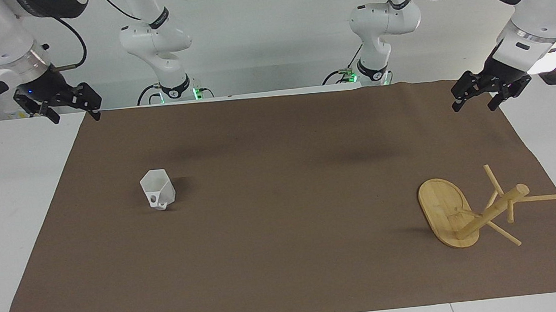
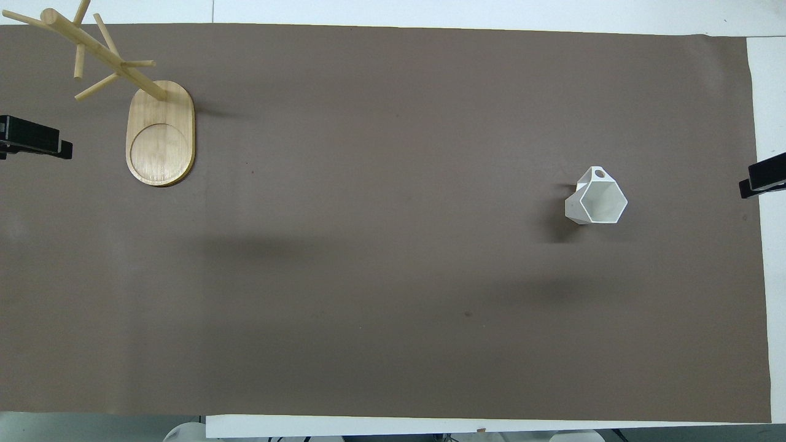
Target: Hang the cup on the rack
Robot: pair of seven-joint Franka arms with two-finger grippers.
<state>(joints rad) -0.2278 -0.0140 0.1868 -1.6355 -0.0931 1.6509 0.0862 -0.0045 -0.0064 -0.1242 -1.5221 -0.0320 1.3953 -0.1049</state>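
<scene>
The white faceted cup [image 1: 158, 189] stands upright on the brown mat toward the right arm's end of the table, its handle turned away from the robots; it also shows in the overhead view [image 2: 595, 197]. The bamboo rack [image 1: 487, 213] stands on its oval base toward the left arm's end, a little farther from the robots than the cup, with bare pegs; in the overhead view its base [image 2: 161, 132] shows plainly. My left gripper [image 1: 477, 104] hangs open and empty over the mat's edge at its own end. My right gripper [image 1: 74, 116] hangs open and empty over the mat's edge at its end. Both arms wait.
The brown mat [image 1: 284, 216] covers most of the white table [image 1: 12, 202]. Bare white table strips lie at both ends. Only the grippers' tips show at the overhead view's side edges, the left gripper [image 2: 31, 138] and the right gripper [image 2: 764, 178].
</scene>
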